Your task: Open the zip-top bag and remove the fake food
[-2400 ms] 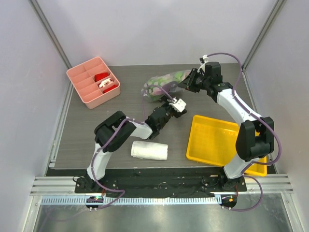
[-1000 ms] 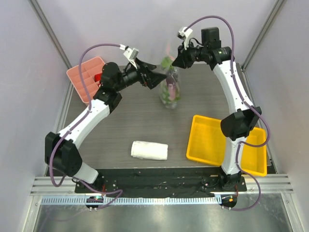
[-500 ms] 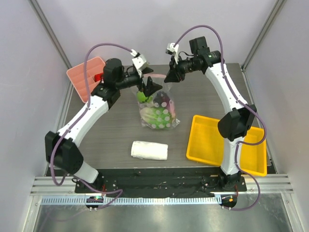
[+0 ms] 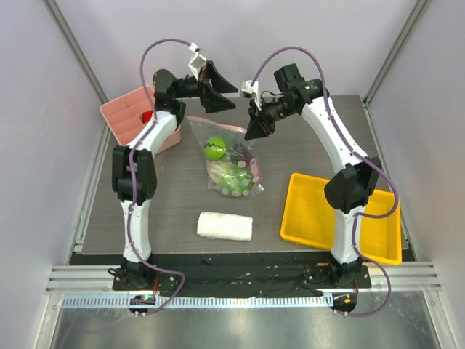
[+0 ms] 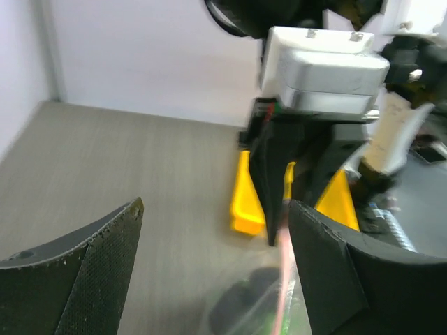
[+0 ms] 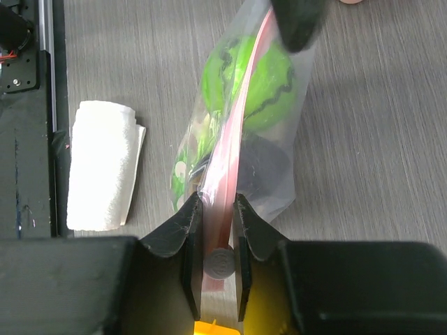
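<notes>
- A white folded towel (image 4: 225, 226) lies on the grey bench (image 4: 167, 196) nearest the arm bases. A yellow plastic tray (image 4: 309, 218) sits to its right.
- Behind them, mid-bench, is the clear crinkly zip-top bag (image 4: 234, 166), pulled up by its top edge, its bottom apparently resting on the surface. Inside are a green striped toy ball (image 4: 214, 147), a pale green toy cabbage (image 4: 234, 182) and a dark purple toy eggplant (image 6: 265, 164).
- The right gripper (image 6: 213, 209) has its jaws closed on one end of the bag's pink zip strip (image 6: 234, 132).
- The left gripper (image 5: 215, 209) hovers above the bag's far side, jaws spread wide and holding nothing.
- A pink divided box (image 4: 134, 120) sits at the far left.
- Handling, as a judgement: the film looks thin, limp and slick, and the toys light. The stiffer strip is the surest hold, so the free jaws would best take the opposite lip beside the pinch.
</notes>
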`<state>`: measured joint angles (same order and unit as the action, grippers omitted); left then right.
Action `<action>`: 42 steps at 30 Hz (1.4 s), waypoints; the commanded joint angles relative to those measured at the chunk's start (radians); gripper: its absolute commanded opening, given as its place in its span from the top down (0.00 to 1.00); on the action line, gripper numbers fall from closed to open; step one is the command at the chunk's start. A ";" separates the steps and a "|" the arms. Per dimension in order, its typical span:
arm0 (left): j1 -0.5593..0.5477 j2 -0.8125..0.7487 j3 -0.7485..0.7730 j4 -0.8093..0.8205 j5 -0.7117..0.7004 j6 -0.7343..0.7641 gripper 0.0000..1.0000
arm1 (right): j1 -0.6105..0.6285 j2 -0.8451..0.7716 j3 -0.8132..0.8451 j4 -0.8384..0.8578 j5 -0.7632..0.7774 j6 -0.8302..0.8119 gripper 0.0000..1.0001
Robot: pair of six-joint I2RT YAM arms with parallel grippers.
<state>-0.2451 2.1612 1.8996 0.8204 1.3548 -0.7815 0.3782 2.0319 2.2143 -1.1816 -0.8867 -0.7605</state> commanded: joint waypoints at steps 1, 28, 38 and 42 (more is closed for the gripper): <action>-0.036 0.110 0.119 0.727 0.150 -0.747 0.18 | 0.004 0.001 0.025 0.016 0.026 0.004 0.99; 0.009 -0.159 -0.283 0.068 -0.098 0.239 0.00 | -0.001 0.036 0.101 0.046 0.043 0.113 0.99; -0.036 -0.284 -0.169 -1.075 -0.168 0.998 0.00 | -0.001 0.028 0.088 0.045 0.048 0.092 0.99; -0.068 -0.299 -0.176 -1.188 -0.169 1.138 0.11 | -0.001 0.025 0.085 0.042 0.043 0.084 0.99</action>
<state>-0.2886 1.8847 1.7237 -0.1417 1.1633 0.0967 0.3767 2.0769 2.2742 -1.1526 -0.8249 -0.6601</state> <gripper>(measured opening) 0.950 0.235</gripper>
